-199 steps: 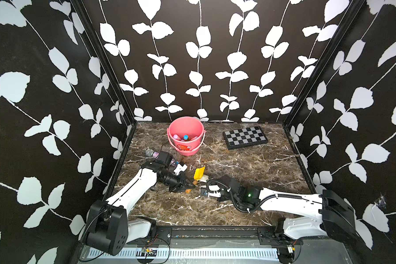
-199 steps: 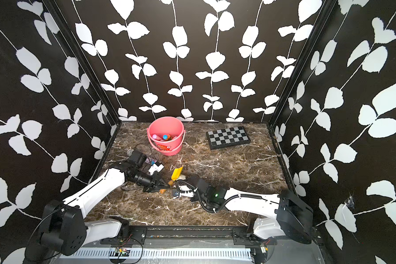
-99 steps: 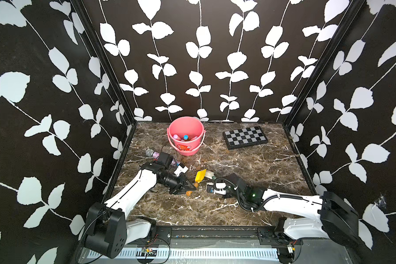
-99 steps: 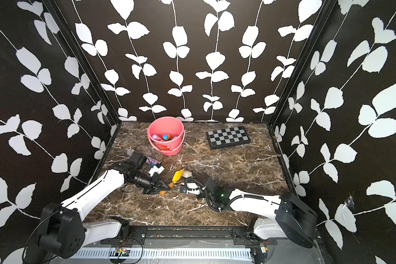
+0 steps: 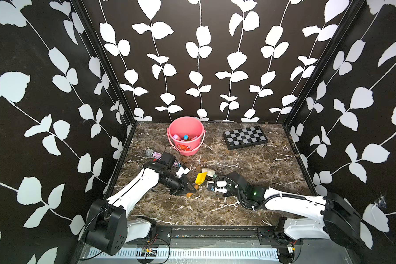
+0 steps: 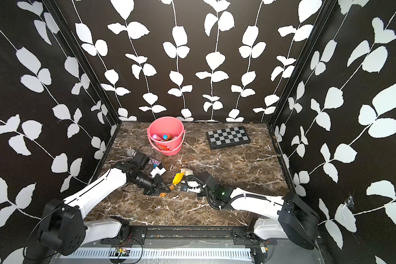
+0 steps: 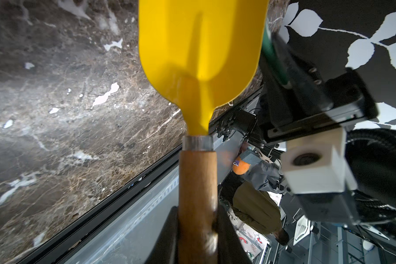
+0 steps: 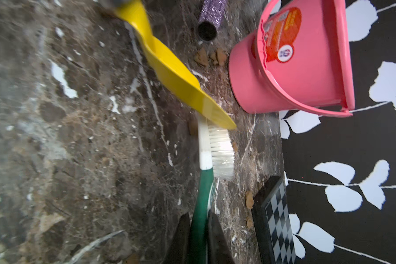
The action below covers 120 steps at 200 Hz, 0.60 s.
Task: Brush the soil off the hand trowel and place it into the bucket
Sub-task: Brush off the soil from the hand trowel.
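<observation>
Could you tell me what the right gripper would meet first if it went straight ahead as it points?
Probably the hand trowel: the brush in the right gripper ends at its yellow blade, though depth is unclear.

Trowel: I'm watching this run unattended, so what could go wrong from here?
The brush sits at the very tip of the trowel, so a stroke may slip off or twist it in the left tool. The bucket already holds things, so the trowel may jam against them or tip it.
</observation>
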Each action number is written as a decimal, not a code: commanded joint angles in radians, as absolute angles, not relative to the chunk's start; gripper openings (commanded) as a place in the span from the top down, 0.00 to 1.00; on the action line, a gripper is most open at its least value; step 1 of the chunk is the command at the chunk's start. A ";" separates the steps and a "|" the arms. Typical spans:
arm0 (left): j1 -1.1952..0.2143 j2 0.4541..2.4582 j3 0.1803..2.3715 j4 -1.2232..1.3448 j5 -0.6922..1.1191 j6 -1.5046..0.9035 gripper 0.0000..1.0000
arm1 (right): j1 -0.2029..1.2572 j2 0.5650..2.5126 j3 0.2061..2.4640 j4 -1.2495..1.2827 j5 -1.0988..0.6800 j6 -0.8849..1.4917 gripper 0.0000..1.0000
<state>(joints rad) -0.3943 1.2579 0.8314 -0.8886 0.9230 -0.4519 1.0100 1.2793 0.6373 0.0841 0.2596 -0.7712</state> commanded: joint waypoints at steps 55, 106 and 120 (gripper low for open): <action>-0.401 1.279 0.951 -0.978 0.853 -0.370 1.00 | 1.077 1.230 0.644 -0.025 0.212 -0.686 1.00; -0.430 1.293 0.979 -1.058 0.706 -0.286 1.00 | 1.119 1.246 0.710 -0.023 0.216 -0.705 1.00; -0.439 1.292 0.982 -1.078 0.671 -0.267 1.00 | 1.116 1.260 0.722 -0.010 0.257 -0.724 1.00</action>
<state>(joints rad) -0.4240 1.2980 0.9539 -1.0126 0.7460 -0.3321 1.1130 1.2514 0.6708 -0.0582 0.2180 -0.7044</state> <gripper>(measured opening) 0.232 0.117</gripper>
